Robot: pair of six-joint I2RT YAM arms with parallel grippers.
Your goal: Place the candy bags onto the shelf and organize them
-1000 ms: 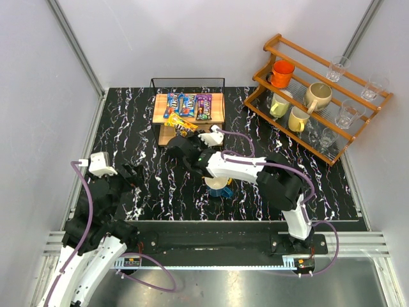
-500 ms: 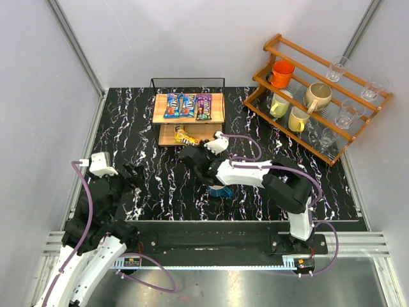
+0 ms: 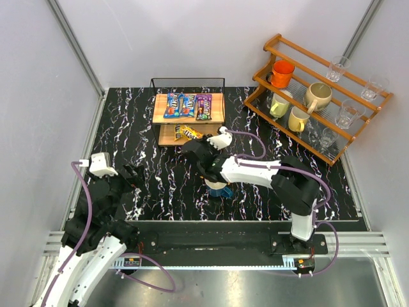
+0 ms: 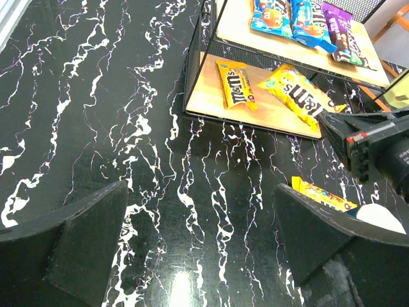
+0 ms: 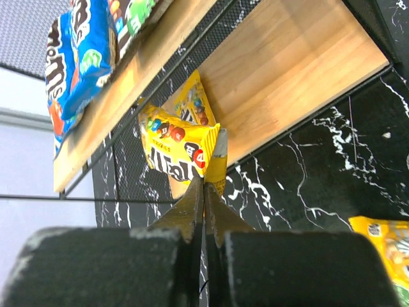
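Pinching the corner of a yellow packet (image 5: 172, 144), the right end effector (image 5: 208, 173) has its two fingers drawn almost together, with only the thin wrapper edge between them. The packet reads "m&m's" in brown letters beside printed coloured candies. It is held over the lower board of the shelf (image 4: 203, 96), and its pinched corner pokes out past the board's edge.

A second yellow packet (image 4: 236, 83) lies flat on the same board, just beside the first and toward the robot's left. It also carries the "m&m's" name.

On the top board, a first blue packet (image 4: 271, 14), a second blue packet (image 4: 310, 25) and a purple packet (image 4: 345, 35) lie side by side. The right wrist view shows part of the "m&m's" lettering on a blue wrapper. The purple one's writing is too small to read.

A third yellow packet (image 4: 323, 194) lies on the black, white-veined counter (image 4: 96, 96), apart from the shelf and next to a white rounded object (image 4: 383, 220) that is only partly in view. Too little of this packet's print shows to read it.

The left end effector (image 4: 199, 192) hangs over the counter well back from the shelf, its fingers spread wide and holding nothing.
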